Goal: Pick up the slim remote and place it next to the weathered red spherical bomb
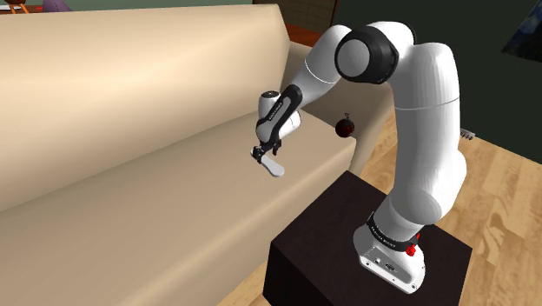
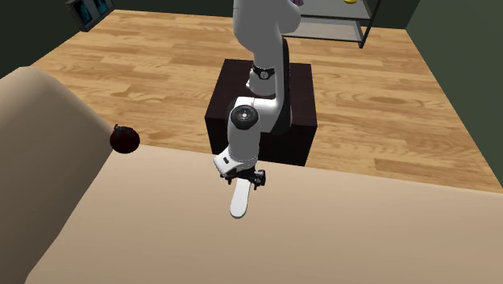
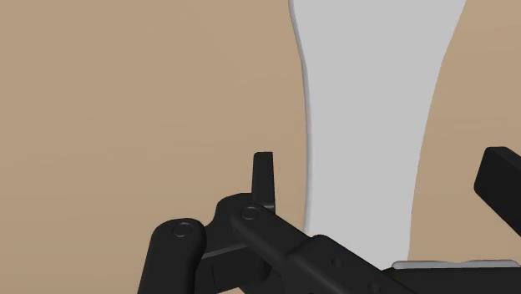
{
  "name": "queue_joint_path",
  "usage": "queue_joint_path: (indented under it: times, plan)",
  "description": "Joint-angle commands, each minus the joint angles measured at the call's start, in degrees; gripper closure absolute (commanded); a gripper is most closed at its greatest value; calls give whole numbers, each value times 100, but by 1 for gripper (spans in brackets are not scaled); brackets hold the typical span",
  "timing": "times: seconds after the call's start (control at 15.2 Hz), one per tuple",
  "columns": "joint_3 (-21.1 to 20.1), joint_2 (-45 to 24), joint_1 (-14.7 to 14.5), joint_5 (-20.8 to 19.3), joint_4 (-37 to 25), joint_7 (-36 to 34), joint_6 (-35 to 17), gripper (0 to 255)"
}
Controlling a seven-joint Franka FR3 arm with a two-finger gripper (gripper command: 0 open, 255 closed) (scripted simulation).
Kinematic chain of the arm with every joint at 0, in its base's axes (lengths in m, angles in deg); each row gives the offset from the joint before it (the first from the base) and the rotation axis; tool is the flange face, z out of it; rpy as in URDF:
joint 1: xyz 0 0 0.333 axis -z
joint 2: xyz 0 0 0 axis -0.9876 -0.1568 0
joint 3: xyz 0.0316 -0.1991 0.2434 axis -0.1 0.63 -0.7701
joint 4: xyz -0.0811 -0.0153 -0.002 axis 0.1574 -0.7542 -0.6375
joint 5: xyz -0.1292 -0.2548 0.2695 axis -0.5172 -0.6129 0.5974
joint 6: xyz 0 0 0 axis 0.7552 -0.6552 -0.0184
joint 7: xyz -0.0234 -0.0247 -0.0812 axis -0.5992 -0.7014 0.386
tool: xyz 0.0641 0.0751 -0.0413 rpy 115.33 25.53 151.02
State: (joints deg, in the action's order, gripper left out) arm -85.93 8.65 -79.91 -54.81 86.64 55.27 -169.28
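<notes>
Two black fingers of my gripper stand wide apart with the slim, pale grey remote between them. Neither one touches it, so I hold nothing. The remote lies flat on the beige sofa seat, and I straddle it close to one end, where it is narrow; most of its length runs away from me and flares wider.

That is my first worry. The gap looks smaller on one side than the other, so I judge that closing would let one finger arrive first and shove the remote sideways or twist it on the cushion. Gripped this near its end, the long free part could also sag or swing when I lift.

Farther off, well apart from me, the dull dark-red round bomb rests on the same seat, close against the sofa's armrest. Being a ball, it would likely roll if I set the remote down touching it, and the seat's front edge is near there, so a careless release could lose either one to the wooden floor.
</notes>
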Motion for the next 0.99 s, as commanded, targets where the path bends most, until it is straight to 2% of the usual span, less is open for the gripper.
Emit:
queue_joint_path:
  times: [0.0, 0.59, 0.66, 0.92]
  plan:
    - [2, -179, -2, -2, -68, -9, -112, 0]
    - [4, -297, 0, -3, -106, -10, -193, 0]
    - [4, -297, 0, -3, -106, -10, -193, 255]
    - [4, -298, 1, -3, -106, -10, -194, 255]
